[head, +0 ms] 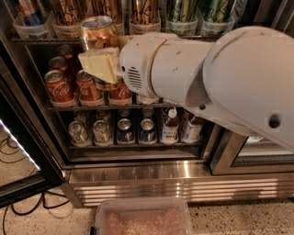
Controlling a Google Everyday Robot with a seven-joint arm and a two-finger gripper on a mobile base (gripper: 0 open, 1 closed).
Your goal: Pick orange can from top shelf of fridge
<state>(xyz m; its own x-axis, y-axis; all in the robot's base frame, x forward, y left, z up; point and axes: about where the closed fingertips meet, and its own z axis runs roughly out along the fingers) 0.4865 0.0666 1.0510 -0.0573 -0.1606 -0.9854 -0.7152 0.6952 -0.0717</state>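
Now, claw: the claw (102,65) sits at 11 o'clock in the camera view. Its cream pad presses across the front of the orange can (96,34), so I judge it clamped on that can.
Orange can: held upright just in front of the top shelf (206,38), its body hanging past the rail and in front of the row below.
Risk, slip: only one pad shows and it sits low on a tall can. If the grip is shallow, a quick pull could tip the can at its top and let it twist free.
Risk, knock: the can's base hangs just in front of the red cans (59,86) at 9 o'clock, so a dip while backing out could bump them.
Risk, snag: the thick arm (206,73) fills the opening of the fridge (161,183), and a sideways swing could brush the frame at 3 o'clock.
Count, orange: one in the claw and at least three other orange cans (144,11) on the shelf at 12 o'clock.
Count, green: two green cans (181,11) at 1 o'clock.
Count, red: at least five.
Count, bottom row: four cans in front and two bottles (171,126).
Count, floor: one plastic tub (142,215) at 6 o'clock.
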